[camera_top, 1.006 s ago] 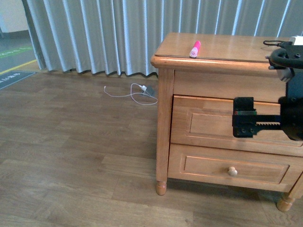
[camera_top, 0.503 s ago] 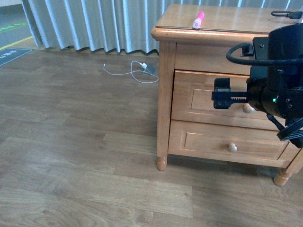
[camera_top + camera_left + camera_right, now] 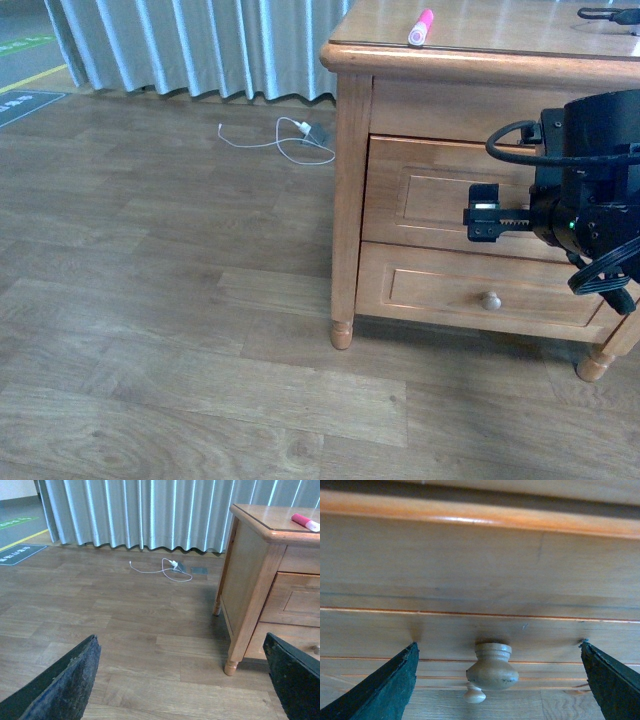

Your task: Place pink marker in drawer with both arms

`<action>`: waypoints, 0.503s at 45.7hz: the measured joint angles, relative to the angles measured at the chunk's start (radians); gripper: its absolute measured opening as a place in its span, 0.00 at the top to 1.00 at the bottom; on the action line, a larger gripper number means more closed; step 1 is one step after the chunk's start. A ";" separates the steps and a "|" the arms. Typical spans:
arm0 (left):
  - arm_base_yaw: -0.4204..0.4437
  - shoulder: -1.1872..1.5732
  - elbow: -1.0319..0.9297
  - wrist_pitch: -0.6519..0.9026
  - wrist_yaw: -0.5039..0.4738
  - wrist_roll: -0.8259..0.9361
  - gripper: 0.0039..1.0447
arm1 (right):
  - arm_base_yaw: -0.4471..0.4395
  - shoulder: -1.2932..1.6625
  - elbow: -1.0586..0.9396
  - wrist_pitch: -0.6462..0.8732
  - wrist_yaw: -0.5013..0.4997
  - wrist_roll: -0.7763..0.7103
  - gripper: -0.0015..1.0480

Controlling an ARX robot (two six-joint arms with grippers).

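Jaws of the right gripper (image 3: 498, 645) stand wide, facing the front of the drawer (image 3: 470, 580), which looks closed in the front view. Its round knob (image 3: 492, 666) sits between the two fingers, touching neither. The pink marker (image 3: 420, 27) lies on the dresser top (image 3: 500, 28), above those jaws and well apart, held by nothing. Jaws of the left gripper (image 3: 180, 640) are also wide and empty, over wood floor (image 3: 125, 610), with the marker well ahead of them. A white cable (image 3: 285, 138) lies near the curtain (image 3: 200, 40), far from both.
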 joint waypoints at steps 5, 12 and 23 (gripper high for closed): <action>0.000 0.000 0.000 0.000 0.000 0.000 0.06 | -0.006 0.012 0.002 0.003 0.003 -0.003 0.08; 0.000 0.000 0.000 0.000 0.000 0.000 0.06 | -0.010 0.016 0.002 0.008 0.002 -0.010 0.09; 0.000 0.000 0.000 0.000 0.000 0.000 0.06 | -0.010 0.019 0.002 0.010 0.004 -0.014 0.48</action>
